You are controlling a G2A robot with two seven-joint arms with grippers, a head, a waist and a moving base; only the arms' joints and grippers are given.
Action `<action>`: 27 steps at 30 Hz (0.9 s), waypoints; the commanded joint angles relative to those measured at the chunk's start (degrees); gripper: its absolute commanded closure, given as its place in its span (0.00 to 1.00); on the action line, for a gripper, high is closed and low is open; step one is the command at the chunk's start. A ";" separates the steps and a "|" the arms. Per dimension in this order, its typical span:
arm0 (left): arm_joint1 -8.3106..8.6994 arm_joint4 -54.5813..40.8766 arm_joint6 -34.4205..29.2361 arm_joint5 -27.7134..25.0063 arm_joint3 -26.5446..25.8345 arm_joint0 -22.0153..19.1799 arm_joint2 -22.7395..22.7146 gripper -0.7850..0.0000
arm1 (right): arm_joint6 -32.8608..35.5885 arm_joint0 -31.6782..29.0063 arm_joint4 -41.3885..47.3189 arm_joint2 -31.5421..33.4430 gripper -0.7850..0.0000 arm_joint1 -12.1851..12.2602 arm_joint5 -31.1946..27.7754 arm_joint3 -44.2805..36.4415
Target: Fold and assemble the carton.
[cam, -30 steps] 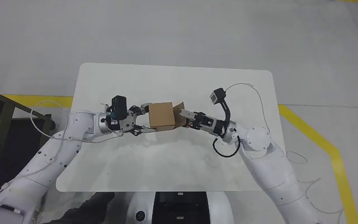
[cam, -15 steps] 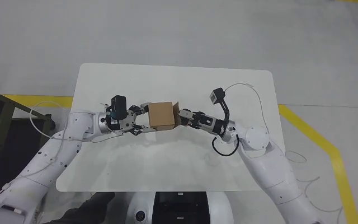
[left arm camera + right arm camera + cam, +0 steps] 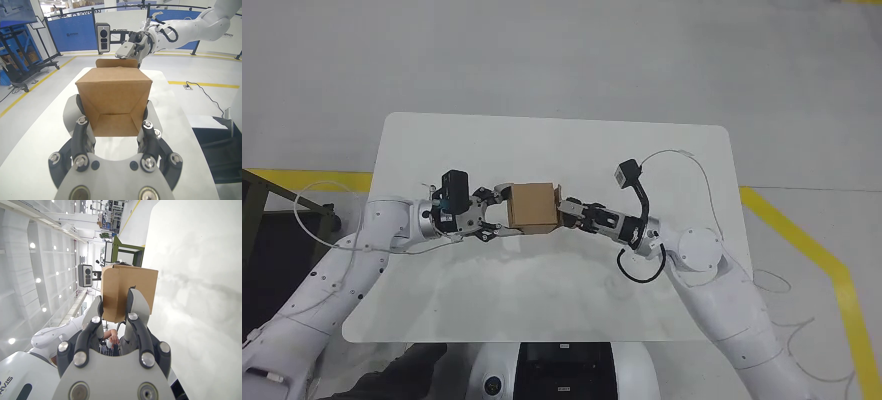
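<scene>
A small brown carton [image 3: 531, 206] is held above the white table [image 3: 542, 140], near its middle. My left gripper [image 3: 494, 213] is shut on the carton [image 3: 113, 91], one finger on each side wall, with the carton's folded end facing its camera. My right gripper [image 3: 564, 211] is at the opposite end, part shut. There, a rounded end flap [image 3: 109, 294] stands between its fingers, and one finger [image 3: 137, 302] lies against the carton's end face [image 3: 140, 283]. In the left wrist view, the right gripper [image 3: 130, 56] rests on the upright flap [image 3: 116, 63] behind the carton.
The table's front edge runs close below both arms. A dark green frame [image 3: 257, 200] stands off the table's left side. Bare tabletop lies behind the carton and to the right of it.
My right gripper has moved left toward the carton, and the end flap that stuck out now lies closer to the carton. The left arm and the carton have stayed still.
</scene>
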 commanded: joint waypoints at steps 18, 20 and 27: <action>-0.72 0.29 0.99 -0.52 0.12 1.05 -1.59 0.67 | 0.41 0.92 7.21 0.66 0.81 -0.31 -0.87 3.42; -0.78 0.33 1.07 -0.54 0.11 1.18 -1.78 0.68 | 0.16 0.92 6.91 0.59 0.82 -0.31 -0.73 3.35; -1.03 0.61 0.72 -0.77 0.20 1.40 -2.25 0.69 | -0.28 0.59 4.75 0.51 0.75 -0.18 -0.62 2.62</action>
